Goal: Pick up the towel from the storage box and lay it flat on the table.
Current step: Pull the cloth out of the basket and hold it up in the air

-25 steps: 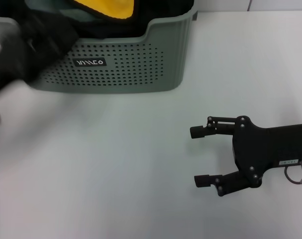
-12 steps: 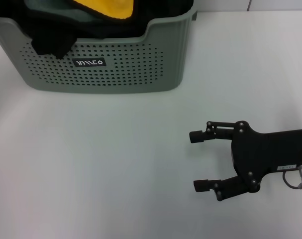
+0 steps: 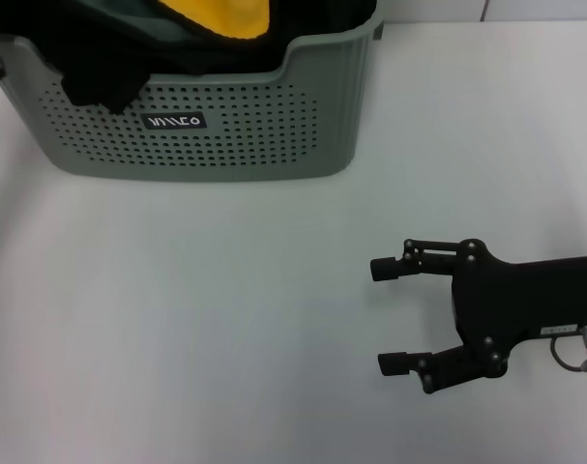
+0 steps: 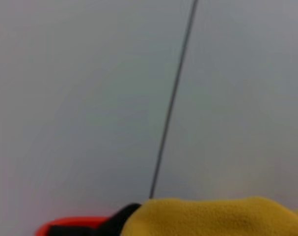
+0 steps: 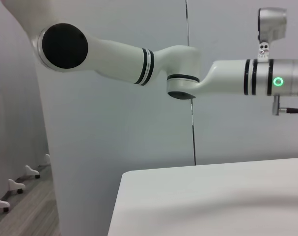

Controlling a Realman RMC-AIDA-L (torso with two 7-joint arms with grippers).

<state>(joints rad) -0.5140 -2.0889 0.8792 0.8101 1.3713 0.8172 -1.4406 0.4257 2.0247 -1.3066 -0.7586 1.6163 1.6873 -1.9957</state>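
The sage-green storage box stands at the table's far left in the head view. The towel lies bunched inside it, yellow face up with dark green beside it. The left wrist view shows a yellow fold of the towel close up, in front of a grey wall. My left gripper shows in no view. The right gripper rests low over the white table at the near right. It is open, holds nothing, and is well apart from the box.
Plain black fabric hangs over the box's front left rim, beside the small black label. In the right wrist view my white left arm stretches across in front of a grey wall, above the table edge.
The dark blurred left arm has left the head view's left side, uncovering the box's left front. The yellow fold shifted slightly. The right gripper drifted a little nearer, still open.
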